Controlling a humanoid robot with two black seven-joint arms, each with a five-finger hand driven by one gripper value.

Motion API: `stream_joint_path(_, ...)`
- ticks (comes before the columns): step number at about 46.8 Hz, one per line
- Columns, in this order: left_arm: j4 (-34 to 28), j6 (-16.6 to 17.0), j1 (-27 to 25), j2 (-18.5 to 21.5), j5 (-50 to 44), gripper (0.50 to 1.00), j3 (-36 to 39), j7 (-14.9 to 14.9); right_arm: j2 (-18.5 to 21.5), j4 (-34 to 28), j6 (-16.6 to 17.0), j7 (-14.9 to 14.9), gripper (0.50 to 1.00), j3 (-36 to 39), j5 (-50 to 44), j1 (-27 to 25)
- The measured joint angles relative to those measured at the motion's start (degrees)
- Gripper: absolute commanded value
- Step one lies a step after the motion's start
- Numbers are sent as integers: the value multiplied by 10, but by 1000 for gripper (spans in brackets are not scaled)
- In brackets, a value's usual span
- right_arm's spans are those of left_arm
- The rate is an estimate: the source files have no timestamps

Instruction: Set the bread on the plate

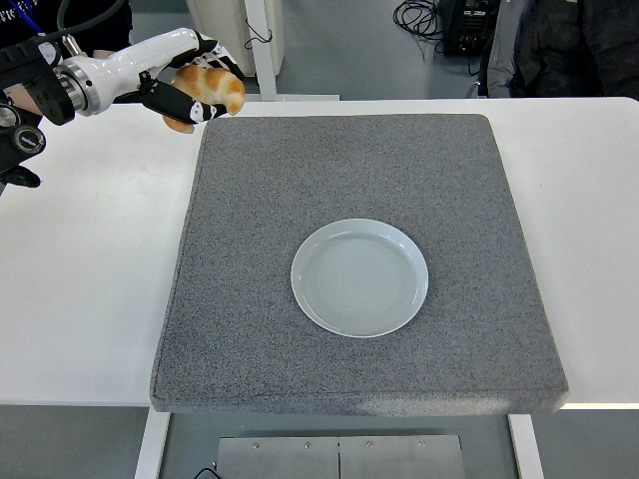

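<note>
Head view. Left robot hand is curled closed around the bread, fingers wrapped under and over it so the loaf is carried clear of any surface. Bread sits high in frame, above the far-left corner of the grey mat, well apart from the plate. Height likely gives clearance for the carry across the mat. Plate lies flat and bare near mat centre, open side up, ready to receive. Mat covers most of the table, probably to cushion and stop sliding. Right robot hand not visible. A person's dark sleeve shows at top left, behind the arm.

Judgement: transport step; bread must travel right and toward the near edge, then descend onto the plate.
</note>
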Motion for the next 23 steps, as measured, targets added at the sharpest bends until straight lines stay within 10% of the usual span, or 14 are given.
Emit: stream_joint_path(23,0,-9,-77,-52,-4,500,-6,34,0,-1,0,0,1000,0,0,0)
